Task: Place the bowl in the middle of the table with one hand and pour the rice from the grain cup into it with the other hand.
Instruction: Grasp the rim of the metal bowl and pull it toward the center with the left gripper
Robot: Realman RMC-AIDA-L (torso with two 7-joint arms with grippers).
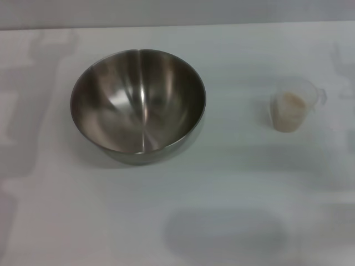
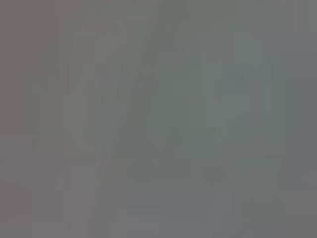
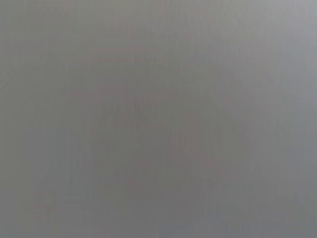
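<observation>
On the desk point(image 1: 233, 166) the bowl point(image 1: 138, 100) sits left of centre, nearer the left arm; grain cup point(image 1: 290, 110) holding rice point(image 1: 292, 104) stands well right. Neither pincer shows, so their state is unknown.

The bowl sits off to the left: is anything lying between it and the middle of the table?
Nothing visible does. The bowl stands left of centre on the table, and the stretch beside it toward the middle is bare. The grain cup, with rice in it, stands apart on the right. Neither gripper is in view.
</observation>
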